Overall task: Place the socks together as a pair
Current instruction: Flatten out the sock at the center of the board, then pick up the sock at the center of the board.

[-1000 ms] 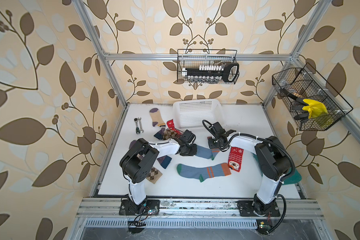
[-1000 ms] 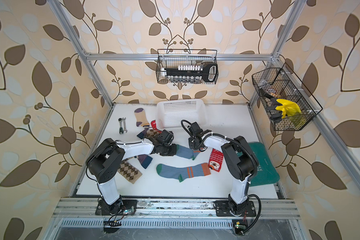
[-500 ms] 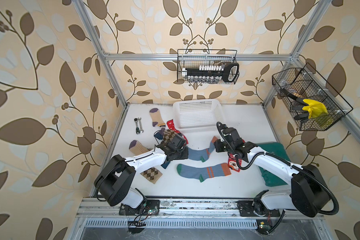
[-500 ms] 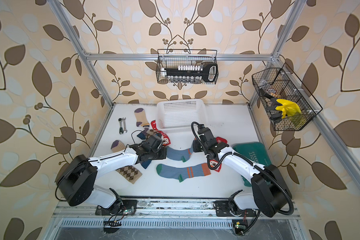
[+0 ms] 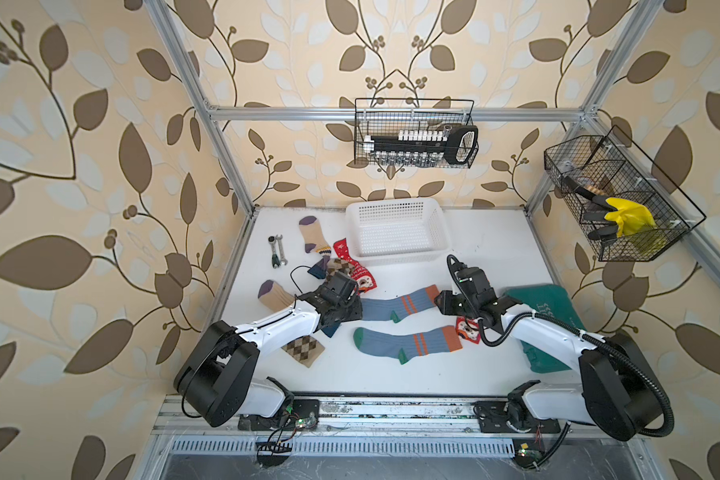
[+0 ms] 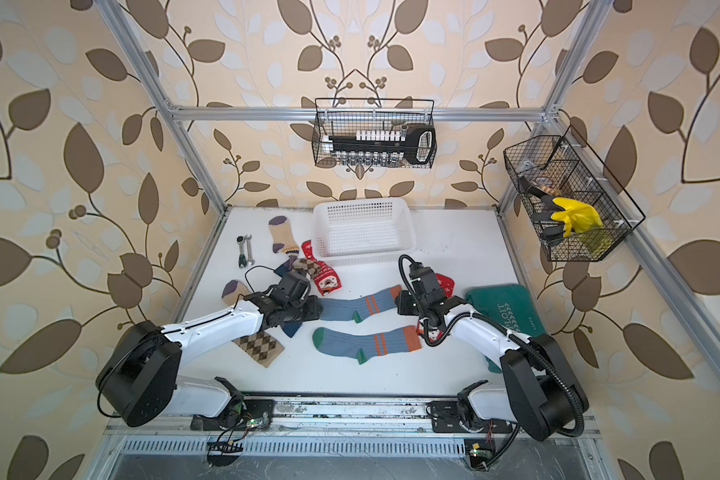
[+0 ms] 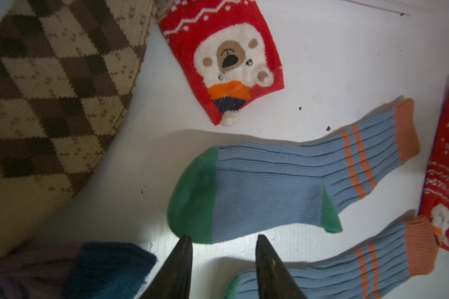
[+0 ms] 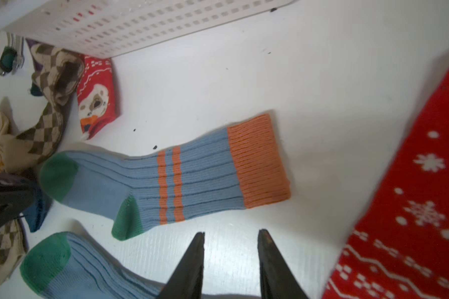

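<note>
A white tabletop point(image 5: 495, 249) is enclosed by leaf-patterned walls, and socks are spread over it. The far blue-grey sock point(image 5: 395, 305) is now laid flat at 12 o'clock of the near blue-grey sock point(image 5: 408, 345). The two are roughly parallel, with a narrow strip of table left between them. Both green toes are turned to 9 o'clock and both orange cuffs to 3 o'clock.

A second ago this far sock was gripped at both ends and held nearer the white basket point(image 5: 395, 232). It has since been carried toward its mate and let go. The left gripper point(image 7: 223, 236) is seen released, its jaws parted over bare table by the toe. The right gripper point(image 8: 231, 232) is likewise released and empty, near the cuff.

One pair is judged to be placed side by side, though not touching. A red Christmas sock point(image 5: 360, 278), an argyle sock point(image 5: 304, 349) and a beige sock point(image 5: 314, 235) are still left unpaired.
</note>
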Controlling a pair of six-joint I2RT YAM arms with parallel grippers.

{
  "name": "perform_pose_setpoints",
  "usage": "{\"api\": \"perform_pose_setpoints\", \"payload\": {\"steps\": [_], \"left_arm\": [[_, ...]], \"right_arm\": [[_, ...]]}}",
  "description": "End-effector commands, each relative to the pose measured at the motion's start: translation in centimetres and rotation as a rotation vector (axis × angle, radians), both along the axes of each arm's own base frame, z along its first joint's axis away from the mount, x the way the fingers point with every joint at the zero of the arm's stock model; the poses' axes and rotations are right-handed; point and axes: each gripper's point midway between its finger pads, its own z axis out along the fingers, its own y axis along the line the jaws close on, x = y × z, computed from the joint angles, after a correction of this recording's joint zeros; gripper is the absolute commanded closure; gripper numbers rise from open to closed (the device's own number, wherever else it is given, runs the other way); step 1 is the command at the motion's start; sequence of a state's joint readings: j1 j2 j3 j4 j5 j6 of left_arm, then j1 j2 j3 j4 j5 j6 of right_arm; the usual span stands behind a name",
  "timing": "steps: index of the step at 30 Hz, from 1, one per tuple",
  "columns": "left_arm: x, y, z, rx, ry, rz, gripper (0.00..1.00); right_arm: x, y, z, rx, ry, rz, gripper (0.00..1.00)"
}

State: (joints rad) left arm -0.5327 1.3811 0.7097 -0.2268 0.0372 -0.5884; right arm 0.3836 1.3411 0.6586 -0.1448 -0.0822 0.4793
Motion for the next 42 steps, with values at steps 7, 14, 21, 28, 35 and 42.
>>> {"api": "perform_pose_setpoints", "payload": {"steps": [7,14,21,28,35,42], "left_arm": [[-1.7,0.9,2.1,-0.016,0.008,-0.038,0.34],[-5.9,0.4,2.0,-0.091,0.072,-0.089,0.30],[-9.0,-0.9,0.7,-0.073,0.108,-0.138,0.29],[-9.5,-1.5,-1.1,-0.093,0.125,-0.143,0.31],[-9.4,-1.6,-2.9,-0.078,0.145,-0.142,0.62],[-8.9,-0.2,-3.1,-0.007,0.119,-0.111,0.93]], "right_arm": [[-0.9,0.7,-0.2,0.021,0.176,0.104,0.62],[-5.5,-0.3,-0.8,-0.027,0.248,0.124,0.59],[-8.5,-1.1,-2.8,-0.043,0.279,0.044,0.51],[-10.0,-2.5,-3.8,-0.069,0.294,-0.037,0.51],[-10.6,-2.2,-5.1,-0.102,0.326,-0.024,0.55],[-10.2,-0.5,-5.1,-0.130,0.323,0.037,0.79]]}}
